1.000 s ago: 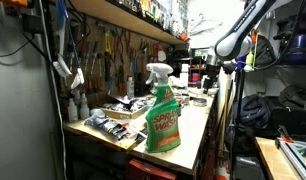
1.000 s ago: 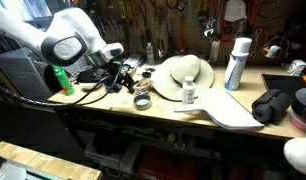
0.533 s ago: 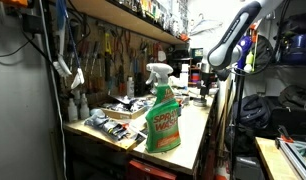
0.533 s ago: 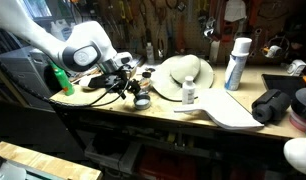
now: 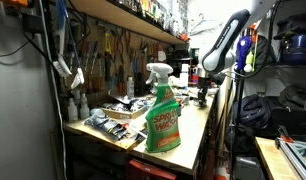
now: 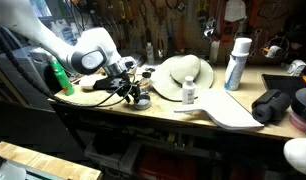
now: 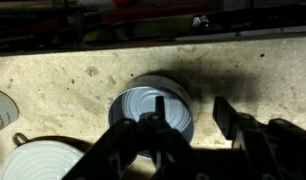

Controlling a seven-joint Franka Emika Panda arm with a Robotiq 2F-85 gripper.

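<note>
Hmm, gripper (image 7: 188, 120) w/ jaws apart hangs right over the small round tin (image 7: 133, 100) on the workbench (image 7: 263, 70), one finger above its open middle, other outside the rim, so imo closing off-centre like that could skid or tip it.

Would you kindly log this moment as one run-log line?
pincer: open | over: tin | contact: unclear | surface: workbench
</note>
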